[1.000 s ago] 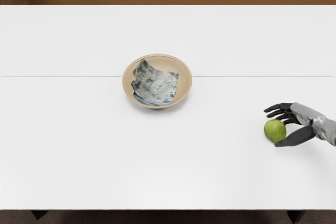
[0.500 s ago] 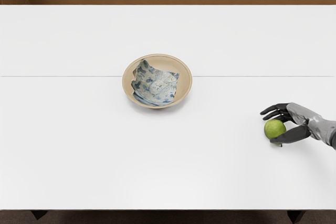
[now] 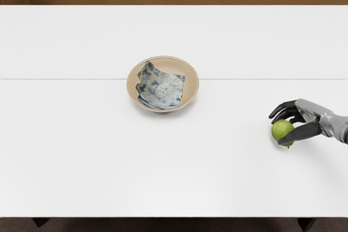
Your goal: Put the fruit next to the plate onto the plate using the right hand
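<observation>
The green fruit point(image 3: 282, 129) sits near the table's point(image 3: 109, 156) right edge, well apart from the plate point(image 3: 132, 83) at the centre. The right hand point(image 3: 303, 118) is closed on it, the thumb lying across its near side and the dark fingers point(image 3: 283, 110) curled over the far side. From where I stand, I cannot tell if it is clear of the table. The hold looks shallow, more pinch than palm, so the round fruit could squirt out and roll off the edge close by. The carry leftward is long, and a quick swing might loosen it. Released too high, it may bounce off the shallow plate.
</observation>
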Robot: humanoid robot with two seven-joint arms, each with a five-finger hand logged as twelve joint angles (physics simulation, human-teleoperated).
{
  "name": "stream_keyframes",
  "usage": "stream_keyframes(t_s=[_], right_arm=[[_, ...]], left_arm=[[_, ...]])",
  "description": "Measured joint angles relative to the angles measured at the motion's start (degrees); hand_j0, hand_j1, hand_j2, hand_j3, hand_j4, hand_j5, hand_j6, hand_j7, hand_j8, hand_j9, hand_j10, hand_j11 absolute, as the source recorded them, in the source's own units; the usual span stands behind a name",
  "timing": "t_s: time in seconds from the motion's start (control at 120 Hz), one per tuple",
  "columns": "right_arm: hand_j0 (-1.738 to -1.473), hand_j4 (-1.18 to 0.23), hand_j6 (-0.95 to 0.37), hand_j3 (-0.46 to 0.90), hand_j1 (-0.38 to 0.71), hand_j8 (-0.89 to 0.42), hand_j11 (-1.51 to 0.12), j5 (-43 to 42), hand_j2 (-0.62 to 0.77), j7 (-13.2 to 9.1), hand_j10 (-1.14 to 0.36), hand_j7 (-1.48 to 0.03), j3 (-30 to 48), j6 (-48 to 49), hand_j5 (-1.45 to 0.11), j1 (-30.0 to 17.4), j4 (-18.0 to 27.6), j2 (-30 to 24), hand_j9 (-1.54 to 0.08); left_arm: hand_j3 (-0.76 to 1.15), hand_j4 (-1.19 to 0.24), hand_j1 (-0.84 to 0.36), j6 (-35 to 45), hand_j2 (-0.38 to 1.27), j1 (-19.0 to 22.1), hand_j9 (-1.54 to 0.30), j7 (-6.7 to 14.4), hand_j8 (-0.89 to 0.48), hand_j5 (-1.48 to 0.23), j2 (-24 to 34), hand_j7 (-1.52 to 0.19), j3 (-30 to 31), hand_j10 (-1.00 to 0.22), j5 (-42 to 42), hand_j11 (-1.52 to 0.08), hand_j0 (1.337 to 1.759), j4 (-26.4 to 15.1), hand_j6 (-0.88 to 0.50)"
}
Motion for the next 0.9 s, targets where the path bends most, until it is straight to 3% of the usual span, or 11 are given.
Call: stream_keyframes(t_s=[0.375,0.583,0.9], right_arm=[[-1.657,-0.65,-0.64,0.0,0.25,-0.44,-0.84,0.1,0.28,-0.5,-0.55,-0.83,2.9,3.0,-0.83,1.0,0.4,2.3,-0.82],[-1.657,-0.64,-0.64,0.0,0.25,-0.44,-0.84,0.3,0.29,-2.6,-0.55,-0.83,4.5,3.6,-0.83,2.5,0.4,6.7,-0.82],[-1.658,-0.63,-0.63,0.0,0.25,-0.45,-0.81,0.3,0.3,-3.1,-0.56,-0.82,4.8,3.7,-0.82,5.4,0.1,12.6,-0.81]], left_arm=[[0.0,0.0,0.35,0.0,0.0,0.0,0.0,0.0,0.0,0.0,0.0,0.0,0.0,0.0,0.0,0.0,1.658,0.0,0.0],[0.0,0.0,0.35,0.0,0.0,0.0,0.0,0.0,0.0,0.0,0.0,0.0,0.0,0.0,0.0,0.0,1.658,0.0,0.0],[0.0,0.0,0.35,0.0,0.0,0.0,0.0,0.0,0.0,0.0,0.0,0.0,0.0,0.0,0.0,0.0,1.658,0.0,0.0]])
